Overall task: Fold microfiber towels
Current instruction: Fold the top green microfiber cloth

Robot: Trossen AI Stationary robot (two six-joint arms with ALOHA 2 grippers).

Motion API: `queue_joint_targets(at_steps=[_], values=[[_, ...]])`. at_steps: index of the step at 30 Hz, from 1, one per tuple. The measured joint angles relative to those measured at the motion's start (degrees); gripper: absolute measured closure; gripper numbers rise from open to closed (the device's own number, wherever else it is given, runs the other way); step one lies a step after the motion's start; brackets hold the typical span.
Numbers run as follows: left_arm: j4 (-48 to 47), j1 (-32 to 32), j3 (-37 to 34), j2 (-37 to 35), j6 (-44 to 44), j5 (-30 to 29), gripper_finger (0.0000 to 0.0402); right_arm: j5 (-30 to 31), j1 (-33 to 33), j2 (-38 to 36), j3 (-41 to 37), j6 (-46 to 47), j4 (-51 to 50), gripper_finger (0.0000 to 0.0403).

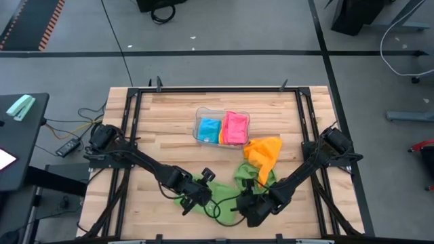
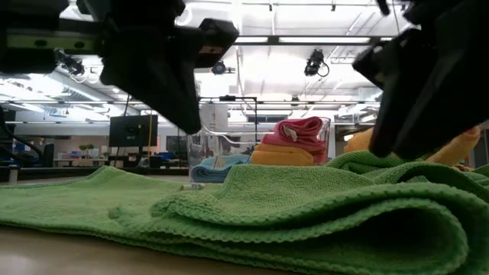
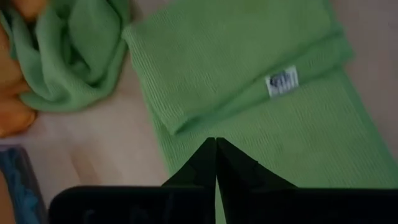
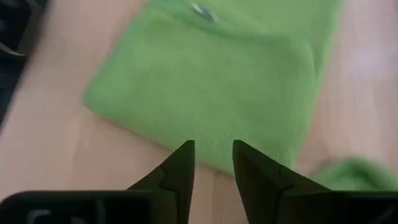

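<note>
A folded towel [image 1: 196, 193] lies at the table's [image 1: 169, 129] near edge, the tray [image 1: 222, 127] of towels behind it.

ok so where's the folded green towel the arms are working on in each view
High view: green towel at the near table edge, mostly under the left arm.
Low view: fills the foreground.
Left wrist view: spread ahead of the shut left gripper.
Right wrist view: ahead of the open right gripper.
Shared landmark: its white label, also in the right wrist view.

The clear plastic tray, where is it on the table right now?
In the high view the clear plastic tray sits at the table's far middle, holding folded blue and pink towels, with the loose orange towel just right of it.
</note>
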Motion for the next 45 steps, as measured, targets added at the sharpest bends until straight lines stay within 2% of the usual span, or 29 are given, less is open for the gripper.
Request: queue_joint_targets(at_steps=[7,11,15,21,27,30,37,45], values=[[-3.28,-0.22,0.01,-1.15,-1.52,-0.1,0.0382,-1.51,0.12,-0.02,0.04,-18.34,8.15,0.023],[-3.55,-0.51,0.01,-2.06,-5.9,-0.16,0.0386,-2.41,0.25,-0.03,0.07,-27.92,7.8,0.0189],[-3.72,-1.3,0.0,-2.73,-11.61,-0.31,0.0389,-1.39,0.8,-0.04,0.07,-36.81,5.86,0.0165],[-4.92,-3.27,0.0,-4.04,-21.08,-0.18,0.0378,-0.16,0.63,1.3,3.1,-42.78,0.63,0.0163],[-5.88,-4.51,0.0,-4.56,-27.78,-0.27,0.0386,0.13,0.42,6.17,12.23,-46.78,-10.99,0.0163],[-6.09,-4.61,0.0,-4.4,-30.6,-0.25,0.039,0.24,0.49,7.49,14.34,-48.05,-14.74,0.0163],[-6.54,-4.61,0.0,-4.33,-35.46,-0.24,0.0378,-1.27,0.86,7.82,13.0,-52.18,-12.93,0.0164],[-6.63,-4.62,0.0,-4.33,-43.48,-0.19,0.0378,-1.25,0.95,7.8,9.22,-60.47,-3.92,0.0164]])
